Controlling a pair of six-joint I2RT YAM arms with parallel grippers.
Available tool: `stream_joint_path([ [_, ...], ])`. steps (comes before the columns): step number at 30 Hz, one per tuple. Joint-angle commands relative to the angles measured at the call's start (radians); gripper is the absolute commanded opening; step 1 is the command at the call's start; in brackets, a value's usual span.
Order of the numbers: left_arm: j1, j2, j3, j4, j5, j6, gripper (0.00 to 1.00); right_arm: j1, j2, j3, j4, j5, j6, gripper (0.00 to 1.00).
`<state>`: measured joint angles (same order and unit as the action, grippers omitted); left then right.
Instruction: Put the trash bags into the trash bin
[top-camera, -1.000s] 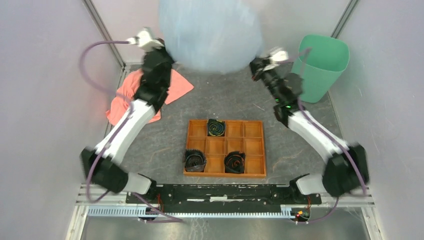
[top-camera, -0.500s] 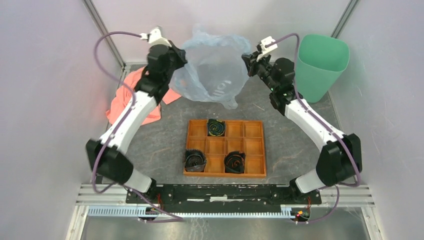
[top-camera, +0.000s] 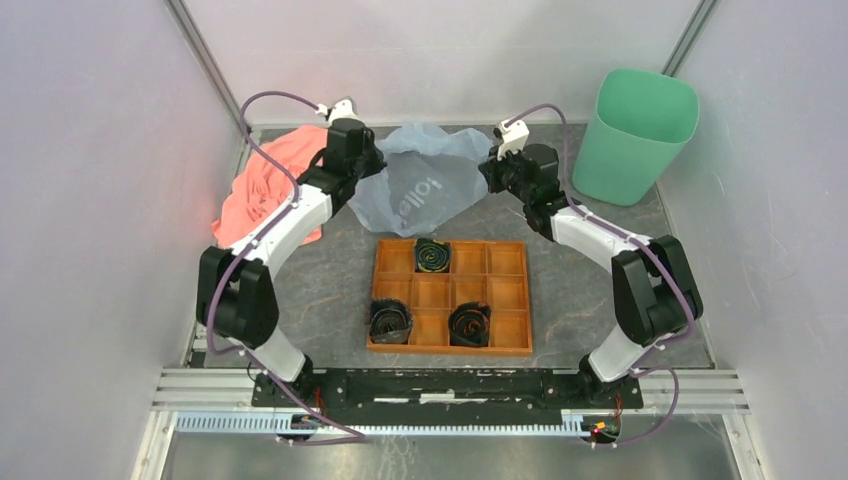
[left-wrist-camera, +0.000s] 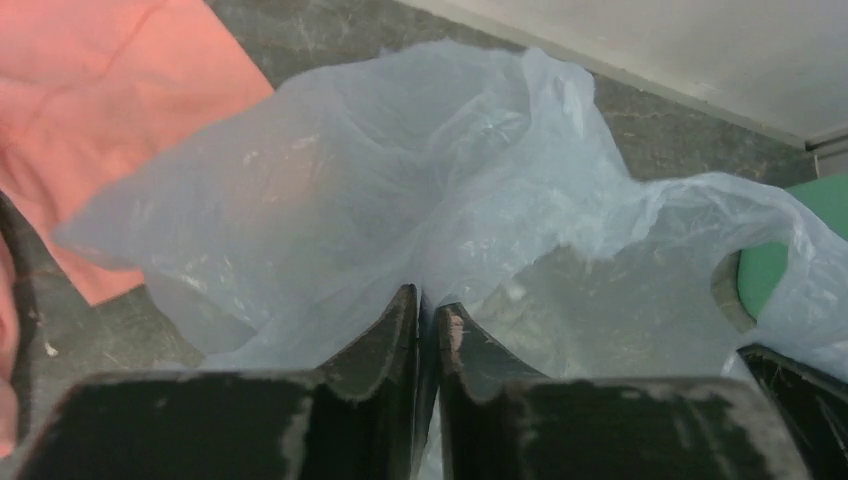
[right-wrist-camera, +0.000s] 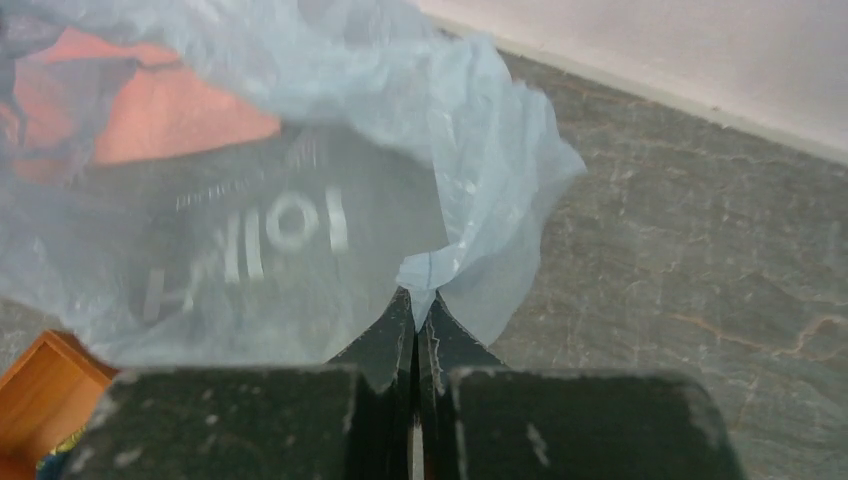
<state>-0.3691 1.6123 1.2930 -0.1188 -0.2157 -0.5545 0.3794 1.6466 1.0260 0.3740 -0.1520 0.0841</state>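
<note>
At the far left lies a salmon-pink cloth (top-camera: 262, 188), no part of the job. Just beside it the left gripper (left-wrist-camera: 425, 303) has its fingers slightly apart and opening at a fold of the trash bag (top-camera: 428, 185), the thin film bunching up from between the tips. The bag itself rests on the table (top-camera: 330, 290) at its far side, slumped and partly spread between the two arms, white lettering facing up; the cloth's colour shows through its left part. Nearer the arm bases sits a wooden tray (top-camera: 505, 295) holding black rolls (top-camera: 432, 256), untouched. On the bag's right edge the right gripper (right-wrist-camera: 413, 303) is clamped on a pinch of plastic.

Far right, the trash bin (top-camera: 635, 140) stands upright in the corner, well apart from the bag and with nothing visible inside it.

So the task looks early to midway — the bag is grasped at the right side, but none of it is in the bin. What remains, judging from this layout, is to lift it, carry it rightward over the rim and feed it in — awkward, since the bag is bigger than the opening.
</note>
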Motion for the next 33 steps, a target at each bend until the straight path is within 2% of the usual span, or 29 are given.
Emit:
stream_joint_path([
  [1,-0.002,-0.067,0.123,-0.053,0.034,0.039,0.29,-0.012,-0.022,0.063,0.007,0.05,-0.014,0.0],
  [6,0.042,-0.231,-0.004,-0.055,0.068,0.059,0.85,-0.022,-0.02,0.035,-0.016,0.034,-0.014,0.0],
  [7,0.063,-0.253,-0.021,-0.074,0.085,0.062,0.94,-0.022,-0.021,0.035,-0.021,0.034,-0.018,0.0],
  [8,0.087,-0.27,-0.032,-0.093,0.11,0.065,0.98,-0.022,-0.02,0.038,-0.029,0.033,-0.022,0.0],
  [12,0.195,-0.273,-0.083,-0.179,0.28,0.071,1.0,-0.024,-0.025,0.04,-0.05,0.025,-0.029,0.0],
  [15,0.251,-0.267,-0.202,-0.135,0.467,0.048,1.0,-0.023,-0.033,0.033,-0.05,0.013,-0.021,0.0],
  [17,0.305,-0.258,-0.305,-0.039,0.59,-0.032,1.0,-0.024,-0.037,0.03,-0.05,0.001,-0.02,0.0],
  [20,0.365,-0.194,-0.432,0.234,0.773,-0.232,0.99,-0.023,-0.045,0.026,-0.044,-0.005,-0.014,0.01],
  [22,0.368,-0.118,-0.471,0.432,0.869,-0.379,0.95,-0.025,-0.046,0.026,-0.042,-0.013,-0.009,0.0],
  [25,0.368,-0.025,-0.481,0.603,0.89,-0.499,0.95,-0.026,-0.053,0.02,-0.041,-0.022,-0.002,0.0],
  [30,0.368,0.07,-0.447,0.623,0.849,-0.458,0.96,-0.025,-0.069,0.005,-0.027,-0.034,0.002,0.0],
  [33,0.368,0.136,-0.427,0.655,0.871,-0.491,0.93,-0.026,-0.064,0.012,-0.032,-0.031,-0.001,0.0],
])
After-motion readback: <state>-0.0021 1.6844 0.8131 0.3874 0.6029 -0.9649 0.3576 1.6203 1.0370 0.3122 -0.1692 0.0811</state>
